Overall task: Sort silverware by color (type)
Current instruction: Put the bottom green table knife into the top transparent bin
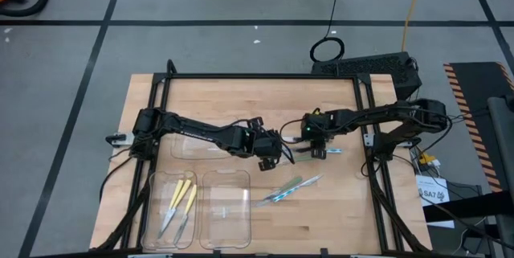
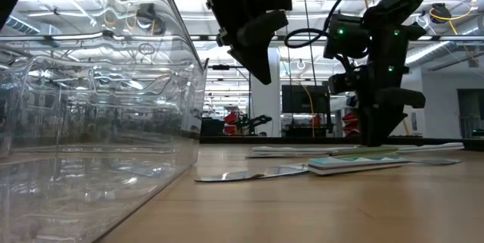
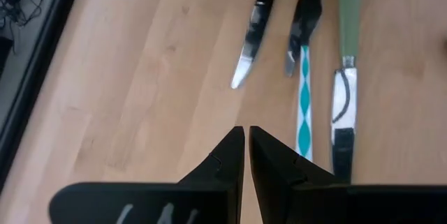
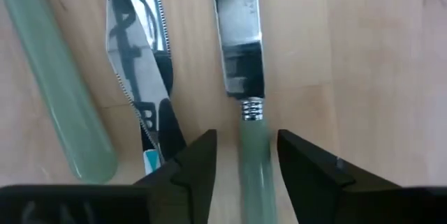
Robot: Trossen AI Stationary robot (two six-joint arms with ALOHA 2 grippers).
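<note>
Loose silverware (image 1: 289, 187) with pale green and light blue handles lies on the wooden table, right of the trays. My right gripper (image 1: 316, 152) points down over it and is open. In its wrist view its fingers (image 4: 246, 137) stand either side of a pale green knife handle (image 4: 253, 165), with a small gap on each side. Beside that knife lie a serrated blade (image 4: 133, 63) and another pale green handle (image 4: 56, 77). My left gripper (image 1: 269, 160) hovers shut and empty (image 3: 246, 132) above the table near these utensils. Yellow-handled pieces (image 1: 181, 202) lie in the left tray.
Two clear trays stand at the near left, one holding the yellow pieces (image 1: 152, 210) and one beside it (image 1: 205, 210). A third clear tray (image 1: 181, 145) lies under the left arm. In the low view a clear tray wall (image 2: 98, 122) fills the left. A black frame (image 1: 257, 75) edges the table.
</note>
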